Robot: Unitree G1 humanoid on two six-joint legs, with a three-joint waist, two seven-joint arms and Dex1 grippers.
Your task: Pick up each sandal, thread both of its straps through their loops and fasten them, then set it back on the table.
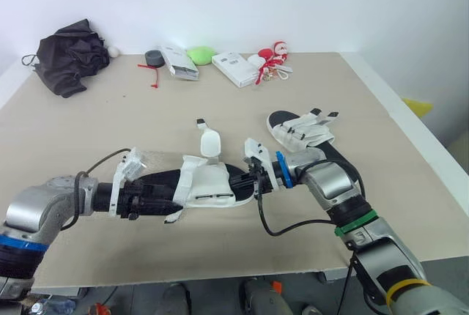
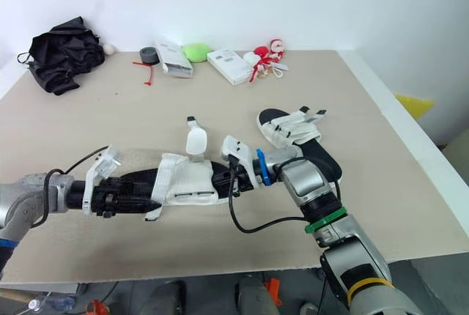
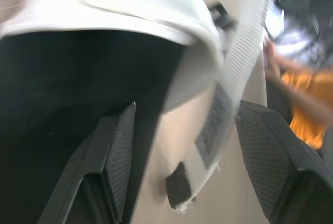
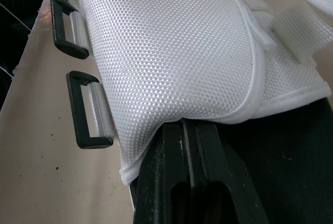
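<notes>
Table [image 1: 110, 117], pale top. Two sandals, white mesh uppers on black soles.

Near sandal [image 1: 209, 183]: at 6 o'clock from the table's middle, lying lengthwise between the two arms, heel toward the left arm. One white strap [image 1: 209, 141] stands up loose from its far side, unthreaded. In the right wrist view, two black loops [image 4: 83, 112] hang off the edge of the mesh flap on short webbing tabs, both with nothing through them.

Left gripper [image 1: 172, 199]: at the heel end, 9 o'clock side of the sandal. Its fingers [image 3: 114, 166] are partly open. One lies against the black sole; a loose webbing strap [image 3: 239, 62] dangles in the gap between them, over bare table.

Right gripper [image 1: 256, 183]: at the toe end, 3 o'clock side. Its fingers [image 4: 171, 172] are pressed together with only a thin seam between, pinching the sandal's edge just under the hem of the mesh flap. The tips are hidden by the mesh.

Second sandal [image 1: 304, 130]: flat on the table at 2 o'clock from the near one, apart from it, just beyond the right forearm. Its strap ends stick out toward the right edge.

Far edge, 12 o'clock: tape roll [image 1: 154, 57], two white boxes [image 1: 234, 68], green lump [image 1: 201, 55], red-and-white trinkets [image 1: 272, 57]. Black bundle of cloth [image 1: 69, 55] at 10 o'clock.
</notes>
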